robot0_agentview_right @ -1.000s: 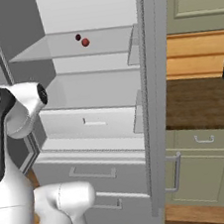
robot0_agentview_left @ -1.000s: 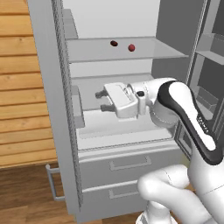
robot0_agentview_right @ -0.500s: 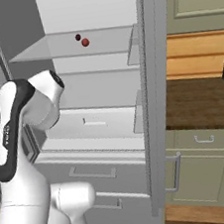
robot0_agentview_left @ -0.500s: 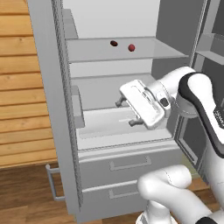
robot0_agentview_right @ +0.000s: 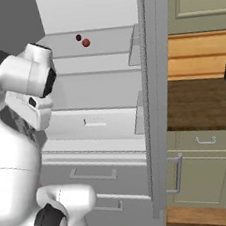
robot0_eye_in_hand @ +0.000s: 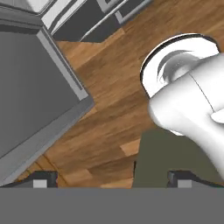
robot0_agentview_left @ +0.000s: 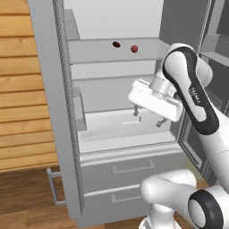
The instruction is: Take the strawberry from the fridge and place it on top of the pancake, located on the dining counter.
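Observation:
The fridge (robot0_agentview_left: 50,94) stands open, its pale shelves in view. On the upper shelf lies the strawberry (robot0_agentview_left: 134,48), small and red, which the right base view also shows as the strawberry (robot0_agentview_right: 86,43). My gripper (robot0_agentview_left: 147,118) hangs in front of the lower shelf, below and slightly right of the strawberry, and points down. Its fingers are open with nothing between them. In the hand view the gripper (robot0_eye_in_hand: 111,179) looks down at the wooden floor, fingertips wide apart. The pancake and the dining counter are out of view.
A small dark item (robot0_agentview_left: 116,44) sits just left of the strawberry. Two drawers (robot0_agentview_left: 132,167) close the fridge's bottom. The right fridge door (robot0_agentview_right: 155,89) stands edge-on beside a dark-topped counter with green cabinets (robot0_agentview_right: 205,105). A wood-panelled wall (robot0_agentview_left: 20,89) is on the left.
The hand has swung from pointing left into the fridge to pointing down and has shifted right as the arm's elbow rose. The jaws stayed open. The strawberry has not moved.

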You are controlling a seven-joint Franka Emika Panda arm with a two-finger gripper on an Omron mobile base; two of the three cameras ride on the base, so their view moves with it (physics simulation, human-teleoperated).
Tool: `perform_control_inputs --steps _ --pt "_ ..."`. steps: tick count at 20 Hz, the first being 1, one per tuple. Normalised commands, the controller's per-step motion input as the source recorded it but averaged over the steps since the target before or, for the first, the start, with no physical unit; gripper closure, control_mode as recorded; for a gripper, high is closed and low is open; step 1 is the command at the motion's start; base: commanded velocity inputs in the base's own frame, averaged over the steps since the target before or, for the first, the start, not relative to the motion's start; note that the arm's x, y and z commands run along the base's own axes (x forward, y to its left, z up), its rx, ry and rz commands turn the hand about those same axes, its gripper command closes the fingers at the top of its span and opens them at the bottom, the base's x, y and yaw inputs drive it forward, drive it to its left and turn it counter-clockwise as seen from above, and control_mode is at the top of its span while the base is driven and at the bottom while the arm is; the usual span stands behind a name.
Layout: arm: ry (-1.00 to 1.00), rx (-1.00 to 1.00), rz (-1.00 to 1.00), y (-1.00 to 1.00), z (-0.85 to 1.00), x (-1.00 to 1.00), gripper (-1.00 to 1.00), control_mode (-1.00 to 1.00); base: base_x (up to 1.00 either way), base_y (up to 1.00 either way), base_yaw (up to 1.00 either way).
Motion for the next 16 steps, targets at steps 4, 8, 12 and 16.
perform_control_inputs --steps 4,8,12,16 --pt "-0.61 -0.33 0.22 -0.85 -0.41 -0.22 -1.00 -1.00 0.00 0.00 0.00" --pt "-0.47 -0.27 0.20 -0.46 -0.42 -0.28 -1.00 -1.00 0.00 0.00 0.00" --pt "-0.28 -0.12 0.02 -0.26 -0.03 -0.53 -1.00 -1.00 0.00 0.00 0.00" --pt "-0.06 0.10 0.14 -0.15 0.00 -0.62 -1.00 -1.00 0.00 0.00 0.00"
